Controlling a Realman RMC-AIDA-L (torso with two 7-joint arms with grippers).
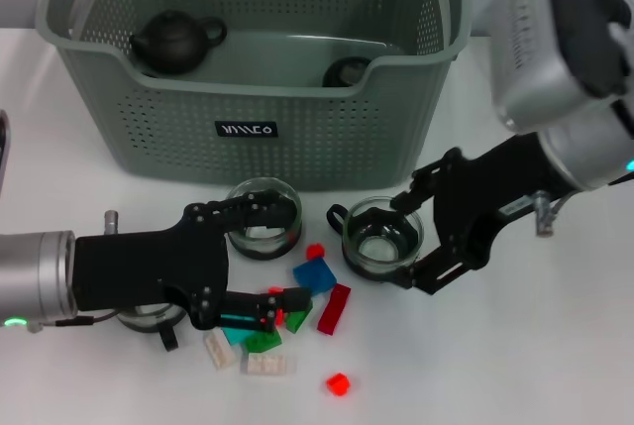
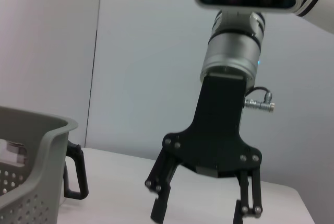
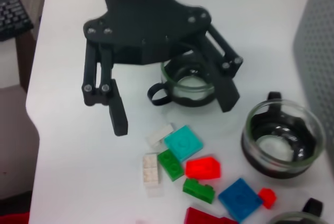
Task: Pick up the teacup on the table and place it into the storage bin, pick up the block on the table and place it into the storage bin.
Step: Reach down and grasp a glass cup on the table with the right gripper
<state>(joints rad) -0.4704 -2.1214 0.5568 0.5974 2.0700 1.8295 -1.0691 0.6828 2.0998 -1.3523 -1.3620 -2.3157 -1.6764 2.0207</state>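
Observation:
The grey-green storage bin point(image 1: 248, 98) stands at the back; a black teapot point(image 1: 176, 42) and a dark cup point(image 1: 347, 72) lie in it. A glass teacup point(image 1: 383, 237) sits in front of the bin, and my right gripper point(image 1: 408, 242) is open with its fingers still above the cup's right edge. It shows open in the left wrist view point(image 2: 201, 211) too. A second glass teacup point(image 1: 263, 217) sits to its left. My left gripper point(image 1: 295, 257) is open over a pile of blocks, near a blue block point(image 1: 314, 274). It shows open in the right wrist view point(image 3: 172, 114).
A third glass cup point(image 1: 149, 318) lies under my left arm. Loose blocks lie around: dark red point(image 1: 334, 308), white point(image 1: 267, 364), a small red one point(image 1: 338, 383), teal point(image 3: 183, 142) and green point(image 3: 169, 164). The bin's wall point(image 2: 31, 182) is close behind the cups.

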